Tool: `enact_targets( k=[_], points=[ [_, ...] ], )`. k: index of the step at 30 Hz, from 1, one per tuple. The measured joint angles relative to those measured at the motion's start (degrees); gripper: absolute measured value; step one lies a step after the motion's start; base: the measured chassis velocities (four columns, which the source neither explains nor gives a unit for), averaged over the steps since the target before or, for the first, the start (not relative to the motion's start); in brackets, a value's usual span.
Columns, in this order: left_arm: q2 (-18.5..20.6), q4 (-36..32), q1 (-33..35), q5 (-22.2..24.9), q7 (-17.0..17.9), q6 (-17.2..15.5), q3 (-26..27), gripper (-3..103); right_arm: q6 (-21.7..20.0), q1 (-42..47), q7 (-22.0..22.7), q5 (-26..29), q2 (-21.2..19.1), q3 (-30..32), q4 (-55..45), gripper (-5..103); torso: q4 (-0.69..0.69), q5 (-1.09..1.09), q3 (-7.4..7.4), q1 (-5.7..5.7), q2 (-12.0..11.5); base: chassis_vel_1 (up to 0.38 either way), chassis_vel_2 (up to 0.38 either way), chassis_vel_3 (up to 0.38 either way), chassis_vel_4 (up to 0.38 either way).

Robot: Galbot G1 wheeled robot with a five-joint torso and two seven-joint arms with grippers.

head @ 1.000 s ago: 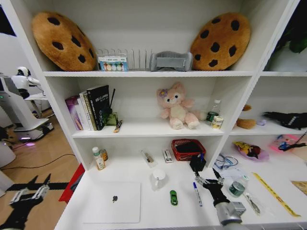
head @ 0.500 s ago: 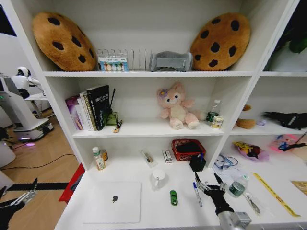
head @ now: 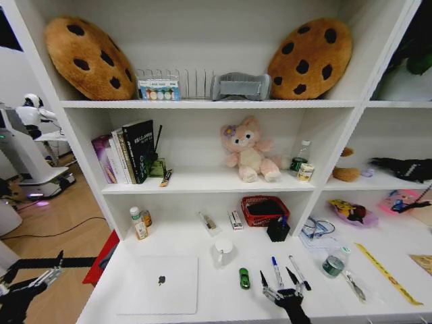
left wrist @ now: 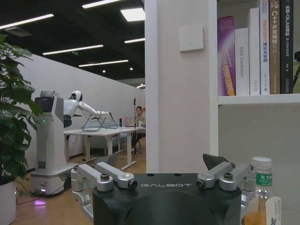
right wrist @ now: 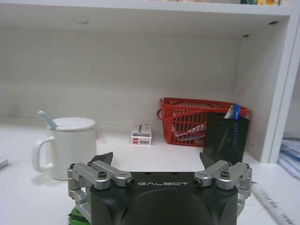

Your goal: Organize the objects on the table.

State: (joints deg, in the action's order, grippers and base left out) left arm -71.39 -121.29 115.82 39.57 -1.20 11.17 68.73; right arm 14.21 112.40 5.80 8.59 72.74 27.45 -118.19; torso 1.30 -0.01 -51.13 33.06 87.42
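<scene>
Right gripper (head: pixel 279 282) low over desk (head: pixel 216 297) front edge, fingers spread, empty. Green car (head: pixel 244 278) just left of it; two white pens (head: pixel 277 271) ahead. Silver laptop (head: pixel 160 285) far left. Left gripper (head: pixel 30 281) off desk, open.

Both grippers share one build: a black housing with "GALBOT" lettered in pale grey across it, silver metal linkage bars fixed with dark round screws, and dark pointed fingers. The right gripper (head: pixel 278 282) has black fingers on silver knuckles; the left gripper (head: pixel 32 273) looks the same, though partly cropped.
</scene>
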Motion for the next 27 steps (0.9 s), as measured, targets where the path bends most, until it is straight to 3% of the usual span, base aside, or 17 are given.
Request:
enact_targets(
  k=[6, 27],
  points=[
    [0.9, 0.0, -0.3, 0.0, 0.0, -0.3, -0.4, 100, -1.9, -4.4, 0.6, -1.1, 1.9, -5.7, 3.8, 100, -0.01, 0.01, 0.00, 0.00, 0.0, 0.000, 0.000, 0.000, 0.000],
    [2.4, 0.1, -1.6, 1.3, 0.7, -1.2, -1.9, 100, -6.1, -12.7, 2.7, 0.3, 2.7, -11.4, 12.2, 101, -0.01, 0.00, 0.00, 0.00, 0.0, 0.000, 0.000, 0.000, 0.000]
  ],
)
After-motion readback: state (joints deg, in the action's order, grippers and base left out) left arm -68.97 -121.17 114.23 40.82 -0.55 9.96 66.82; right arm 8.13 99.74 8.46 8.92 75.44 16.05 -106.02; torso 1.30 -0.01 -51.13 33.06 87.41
